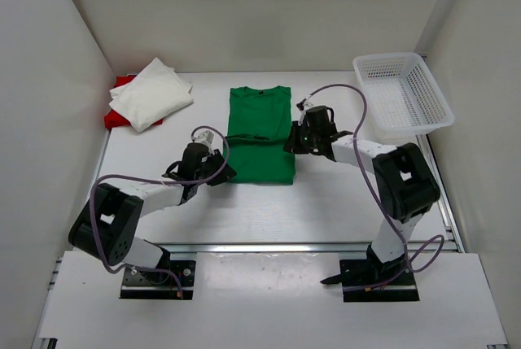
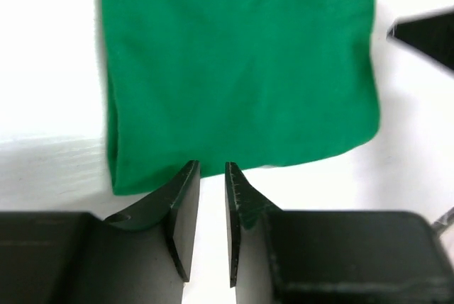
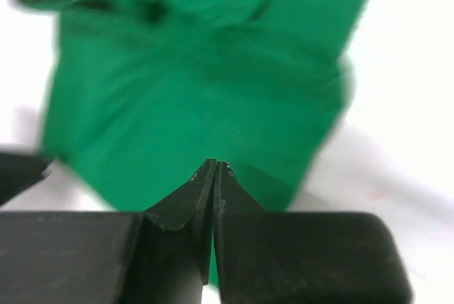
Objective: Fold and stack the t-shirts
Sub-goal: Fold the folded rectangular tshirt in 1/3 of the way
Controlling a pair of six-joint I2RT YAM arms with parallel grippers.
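The green shirt [image 1: 260, 133] lay flat in the middle of the tabletop [image 1: 342, 194], its collar toward the far side and its sleeves tucked in so that it made a long rectangle. A crease ran across it about halfway down.

The left tool [image 2: 213, 166] sat at the shirt's near left corner, its fingers a narrow gap apart with bare white tabletop showing between them and nothing held. The right tool [image 3: 215, 164] was at the shirt's right edge, level with the crease. Its fingers were clenched tip to tip with nothing pinched between them.

At the far left corner the white shirt [image 1: 151, 93] rested folded on top of the red shirt [image 1: 115, 119]. A white mesh basket [image 1: 435, 93] stood at the far right, well apart from the shirts.
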